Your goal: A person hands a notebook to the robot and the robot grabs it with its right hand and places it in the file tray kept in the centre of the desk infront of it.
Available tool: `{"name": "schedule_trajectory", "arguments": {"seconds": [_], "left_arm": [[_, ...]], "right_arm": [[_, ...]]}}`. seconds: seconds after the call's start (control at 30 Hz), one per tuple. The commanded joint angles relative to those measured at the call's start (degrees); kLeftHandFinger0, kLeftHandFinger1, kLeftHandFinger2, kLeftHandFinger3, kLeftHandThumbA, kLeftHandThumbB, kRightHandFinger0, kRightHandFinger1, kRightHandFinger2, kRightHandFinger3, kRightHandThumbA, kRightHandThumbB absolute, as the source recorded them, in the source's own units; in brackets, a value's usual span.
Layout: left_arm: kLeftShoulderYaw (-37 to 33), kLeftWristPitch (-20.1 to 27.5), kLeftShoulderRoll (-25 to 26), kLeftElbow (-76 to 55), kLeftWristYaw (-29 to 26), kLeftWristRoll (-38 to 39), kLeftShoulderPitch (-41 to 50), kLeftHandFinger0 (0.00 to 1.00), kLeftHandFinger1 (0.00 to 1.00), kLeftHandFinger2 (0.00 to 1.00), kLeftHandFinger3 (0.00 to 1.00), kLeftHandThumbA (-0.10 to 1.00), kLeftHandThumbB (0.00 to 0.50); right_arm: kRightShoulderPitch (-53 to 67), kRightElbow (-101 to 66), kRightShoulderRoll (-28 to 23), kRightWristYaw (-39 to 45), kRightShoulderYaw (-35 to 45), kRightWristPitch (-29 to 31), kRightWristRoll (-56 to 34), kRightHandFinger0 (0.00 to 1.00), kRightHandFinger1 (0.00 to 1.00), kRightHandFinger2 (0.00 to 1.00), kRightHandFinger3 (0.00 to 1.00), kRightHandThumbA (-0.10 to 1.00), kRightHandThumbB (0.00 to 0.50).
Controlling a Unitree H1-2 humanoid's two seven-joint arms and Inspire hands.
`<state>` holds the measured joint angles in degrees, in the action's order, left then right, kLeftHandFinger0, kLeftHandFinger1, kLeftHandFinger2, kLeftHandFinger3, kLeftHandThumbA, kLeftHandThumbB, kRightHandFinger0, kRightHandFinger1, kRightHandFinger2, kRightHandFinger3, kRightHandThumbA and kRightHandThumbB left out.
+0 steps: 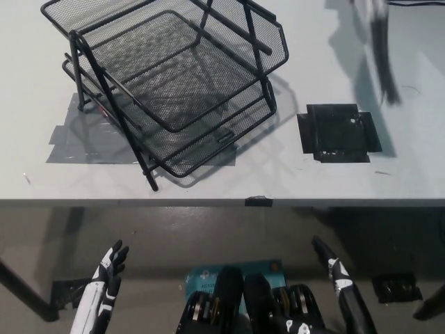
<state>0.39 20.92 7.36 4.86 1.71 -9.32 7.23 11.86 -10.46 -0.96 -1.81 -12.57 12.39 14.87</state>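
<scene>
Desk [208, 182], pale grey, across the upper two thirds of the frame, front edge running level just below the middle. File tray [174, 83], black wire mesh, tiered, at upper left to centre, set at an angle with one corner toward the desk's front edge; both visible tiers without contents. Grey tape [73, 142] on the desk under and to the left of the tray. Black tape square [338, 132] on the desk at centre right, well apart from the tray. Small black tape tab [258, 202] on the desk's front edge. Left hand [108, 275], white, at lower left, below the desk edge, fingers extended upward and slightly apart, nothing held. Right hand [332, 268], black, at lower right, below the desk edge, fingers extended and pointing up and to the left, nothing held. Blurred dark streak [381, 49] at upper right, identity not discernible. Notebook: not identifiable with certainty anywhere in the frame.
</scene>
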Motion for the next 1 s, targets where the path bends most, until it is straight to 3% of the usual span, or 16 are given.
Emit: {"name": "schedule_trajectory", "arguments": {"seconds": [0.0,0.33,0.43,0.97], "left_arm": [[0.7,3.6,0.7,-0.8,-1.8,-1.1,0.1,1.0,1.0,1.0,1.0,1.0,0.36],[0.6,2.8,0.6,-1.1,-1.6,-1.4,0.0,1.0,1.0,1.0,1.0,1.0,0.363],[0.8,2.8,0.6,-0.9,-1.9,-1.5,-0.2,1.0,1.0,1.0,1.0,1.0,0.366],[0.6,3.3,0.5,-0.8,-1.6,-1.8,-1.0,1.0,1.0,1.0,1.0,1.0,0.356]], "right_arm": [[-0.7,-13.7,5.4,-12.6,3.6,10.8,20.9,1.0,1.0,1.0,1.0,0.99,0.341],[-11.2,-17.1,6.6,-15.1,8.9,5.0,27.2,1.0,1.0,1.0,1.0,1.0,0.353],[-15.4,-15.2,6.8,-15.7,9.5,2.7,29.1,1.0,1.0,1.0,1.0,1.0,0.399],[-29.2,-5.2,7.4,-21.2,13.3,-2.5,31.3,1.0,1.0,1.0,1.0,1.0,0.369]]}}
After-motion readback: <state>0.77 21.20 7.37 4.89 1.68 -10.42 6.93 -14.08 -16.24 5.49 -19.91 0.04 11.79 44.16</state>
